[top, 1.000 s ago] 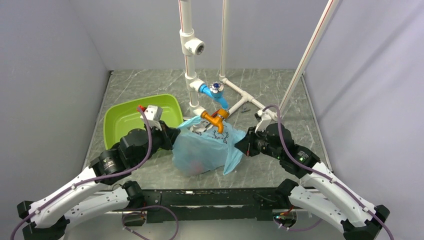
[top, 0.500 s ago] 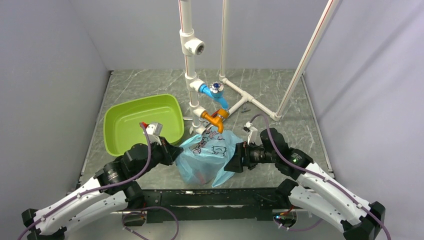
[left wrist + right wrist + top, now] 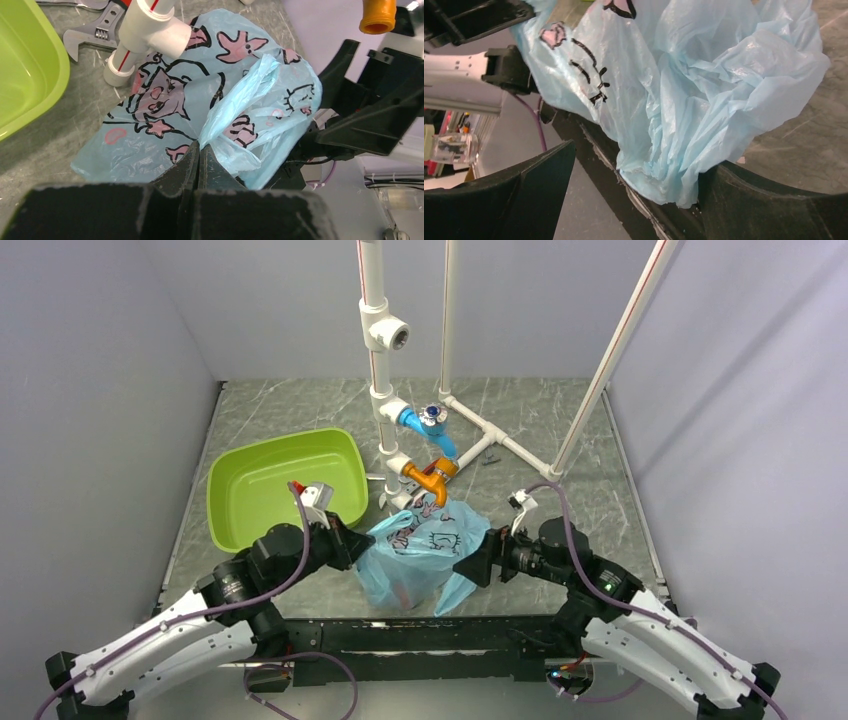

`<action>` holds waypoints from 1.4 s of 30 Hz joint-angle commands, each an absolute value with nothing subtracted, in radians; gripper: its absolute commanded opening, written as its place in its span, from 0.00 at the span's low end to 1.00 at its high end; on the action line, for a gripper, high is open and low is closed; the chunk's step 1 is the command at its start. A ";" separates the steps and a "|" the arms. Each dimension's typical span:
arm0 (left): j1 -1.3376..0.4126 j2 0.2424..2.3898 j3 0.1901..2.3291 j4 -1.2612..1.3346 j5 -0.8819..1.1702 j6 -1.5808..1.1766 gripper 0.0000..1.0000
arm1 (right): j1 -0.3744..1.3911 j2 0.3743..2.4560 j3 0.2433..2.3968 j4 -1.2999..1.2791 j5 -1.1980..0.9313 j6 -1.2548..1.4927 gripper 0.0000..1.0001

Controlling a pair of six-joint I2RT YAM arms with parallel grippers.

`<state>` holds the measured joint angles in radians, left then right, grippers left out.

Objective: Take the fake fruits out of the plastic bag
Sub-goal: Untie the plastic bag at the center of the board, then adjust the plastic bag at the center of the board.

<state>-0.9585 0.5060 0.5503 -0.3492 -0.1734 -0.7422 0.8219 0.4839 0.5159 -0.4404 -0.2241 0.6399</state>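
Note:
The plastic bag (image 3: 415, 550), thin light blue with pink-and-black prints, slumps on the table close to its near edge. My left gripper (image 3: 358, 543) is at the bag's left side. In the left wrist view its jaws (image 3: 199, 150) are shut on a fold of the bag (image 3: 165, 100). My right gripper (image 3: 472, 568) stands open at the bag's right side. In the right wrist view a crumpled corner of the bag (image 3: 694, 100) hangs loose between the wide-apart fingers (image 3: 764, 200), resting against the right one. The fake fruits are hidden inside the bag.
A lime-green tub (image 3: 250, 485) sits at the back left. A white pipe frame with a blue valve and an orange tap (image 3: 432, 475) rises just behind the bag. A wrench (image 3: 97, 32) lies by the pipe foot. The table's front edge (image 3: 420, 618) is right below the bag.
My right gripper has opened and let go of the bag's right side. The bag, earlier held spread between both grippers, has sunk and come toward the near edge. The left grip holds.

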 commanded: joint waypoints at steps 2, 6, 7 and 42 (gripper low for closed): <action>-0.955 0.511 0.575 -0.274 -0.102 -0.689 0.00 | 0.845 0.564 0.506 -0.280 -0.164 0.687 0.82; -0.954 0.474 0.577 -0.328 -0.042 -0.631 0.15 | 0.846 0.632 0.573 -0.267 -0.212 0.646 0.47; -0.955 0.466 0.588 -0.351 -0.034 -0.617 0.25 | 0.846 0.644 0.586 -0.262 -0.220 0.638 0.33; -0.969 0.656 0.871 -0.483 -0.272 -0.558 0.09 | 0.845 0.690 0.763 -0.490 -0.010 0.641 0.34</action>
